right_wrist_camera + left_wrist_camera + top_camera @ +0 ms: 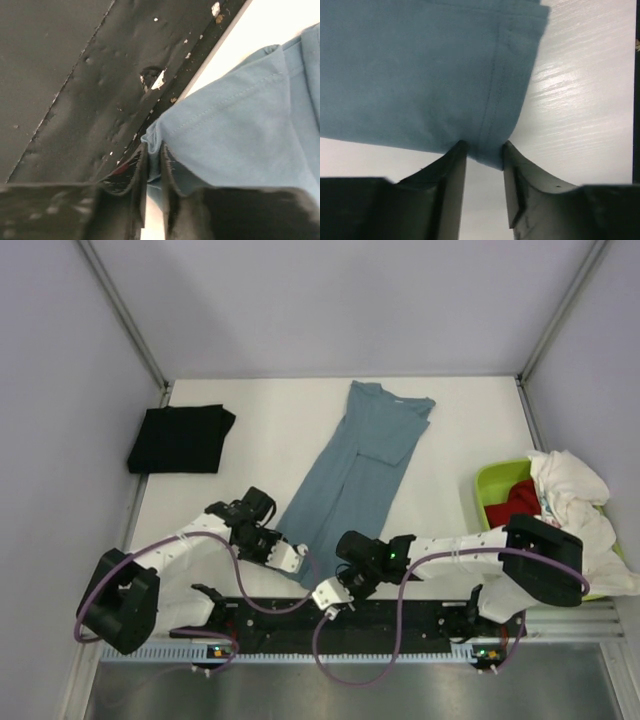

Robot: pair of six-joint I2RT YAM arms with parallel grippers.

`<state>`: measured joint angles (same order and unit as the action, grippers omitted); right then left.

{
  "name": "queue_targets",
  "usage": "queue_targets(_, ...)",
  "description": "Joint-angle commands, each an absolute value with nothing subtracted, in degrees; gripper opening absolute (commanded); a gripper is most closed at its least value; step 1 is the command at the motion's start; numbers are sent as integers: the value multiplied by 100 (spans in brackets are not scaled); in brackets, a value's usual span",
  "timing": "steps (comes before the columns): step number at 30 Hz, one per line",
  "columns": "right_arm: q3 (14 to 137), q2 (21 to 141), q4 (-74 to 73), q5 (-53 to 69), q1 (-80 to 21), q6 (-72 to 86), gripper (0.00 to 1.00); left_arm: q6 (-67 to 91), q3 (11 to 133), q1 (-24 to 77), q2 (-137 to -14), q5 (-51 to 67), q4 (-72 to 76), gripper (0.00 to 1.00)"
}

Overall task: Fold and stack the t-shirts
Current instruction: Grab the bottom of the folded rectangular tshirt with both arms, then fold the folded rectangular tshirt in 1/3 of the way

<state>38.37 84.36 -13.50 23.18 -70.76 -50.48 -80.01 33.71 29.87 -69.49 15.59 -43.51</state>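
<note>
The slate-blue t-shirt point(355, 465) lies folded lengthwise down the middle of the table, collar at the far end. My left gripper point(289, 556) is at its near left hem corner. In the left wrist view its jaws point(484, 150) stand apart with the hem corner point(490, 150) between the tips. My right gripper point(329, 593) is at the near right hem corner. In the right wrist view it point(154, 150) is shut on a pinch of the blue cloth point(240, 135). A black t-shirt point(180, 438) lies folded at the far left.
A lime-green bin point(490, 485) at the right edge holds a white shirt point(575, 500) and a red one point(520, 502). The black base rail point(400, 615) runs along the near edge, just beside the right gripper. Walls close the table on three sides.
</note>
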Motion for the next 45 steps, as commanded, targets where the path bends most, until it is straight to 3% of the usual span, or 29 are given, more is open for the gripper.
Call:
queue_targets(1,3964,8474,-1582,2153,-7119,-5001,3,-8113,3076,3049,-7277,1134,-3981,23)
queue_targets(3,3920,8201,-1600,2162,-7119,-4940,0,-8034,3094,3102,-7295,1099,-4051,1)
queue_targets(4,3894,8044,-1608,2171,-7110,-4870,0,-7955,3146,3129,-7278,1090,-4078,0)
queue_targets(8,3929,7446,-1530,2355,-6716,-4318,0,-7385,3865,3155,-7207,1212,-4280,0)
queue_targets(16,4078,6513,-1415,2830,-4775,-3481,0,-5898,5851,3164,-8040,1125,-3990,0)
queue_targets(21,4411,6749,-1249,2725,-3597,-3419,0,-5555,7178,3164,-8989,775,-3692,0)
queue_targets(26,4518,7285,-38,2689,-2656,-3427,0,-5388,8531,3164,-10332,211,-3463,0)
queue_targets(33,4913,8375,307,2470,-2259,-4034,0,-5326,10027,3164,-11732,106,-3314,0)
queue_targets(45,5098,9210,808,1899,-1951,-4202,0,-5520,10309,3164,-12550,-202,-2663,0)
